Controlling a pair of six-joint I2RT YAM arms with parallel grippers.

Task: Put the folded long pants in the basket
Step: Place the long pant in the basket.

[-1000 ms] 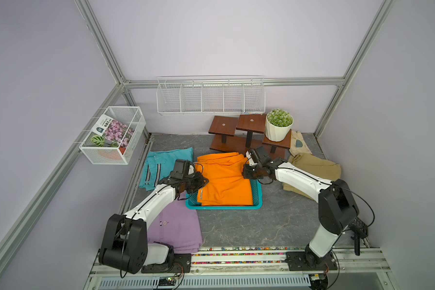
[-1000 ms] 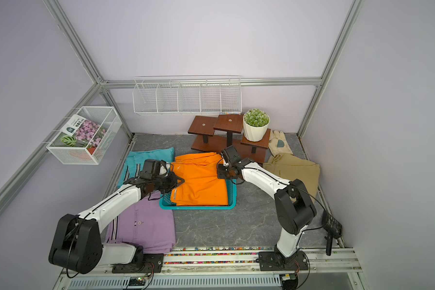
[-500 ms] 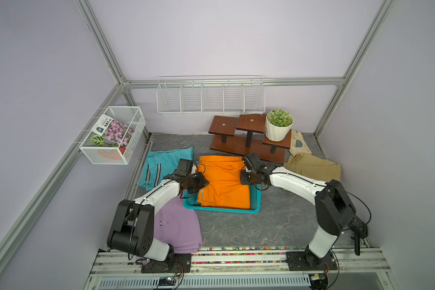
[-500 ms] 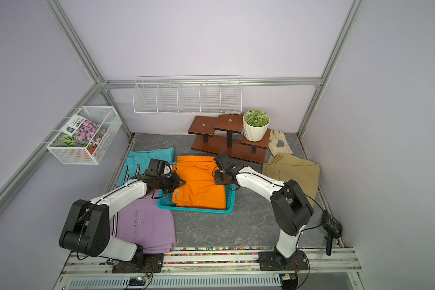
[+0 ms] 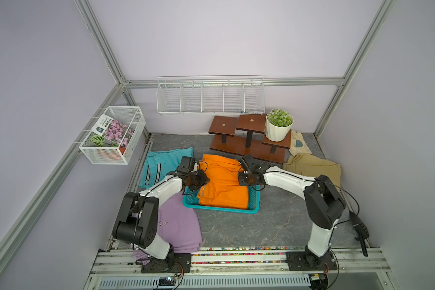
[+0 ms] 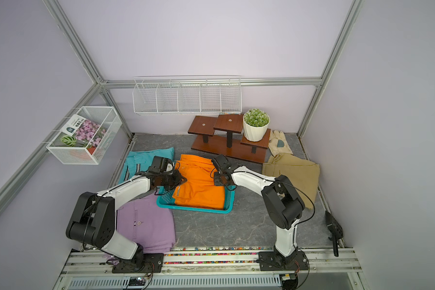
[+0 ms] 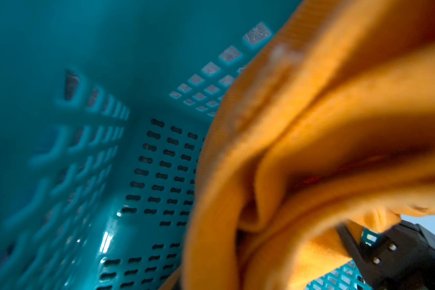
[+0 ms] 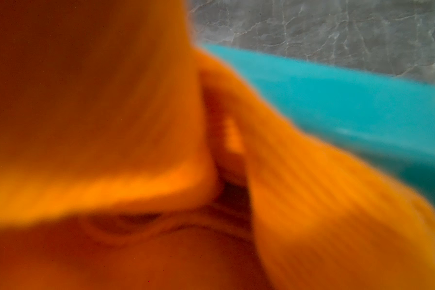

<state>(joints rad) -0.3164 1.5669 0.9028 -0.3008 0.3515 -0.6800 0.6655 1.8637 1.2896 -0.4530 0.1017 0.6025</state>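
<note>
Left gripper point(image 5: 199, 183) and right gripper point(image 5: 246, 179) pinch rumpled orange pants point(image 5: 222, 187) over teal basket point(image 5: 219, 210).

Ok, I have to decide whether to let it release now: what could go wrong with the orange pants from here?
The orange pants reach past the teal basket toward the wooden stand, so that end may stay draped outside. In the left wrist view their layers gape apart, so letting go could unfold them.
</note>
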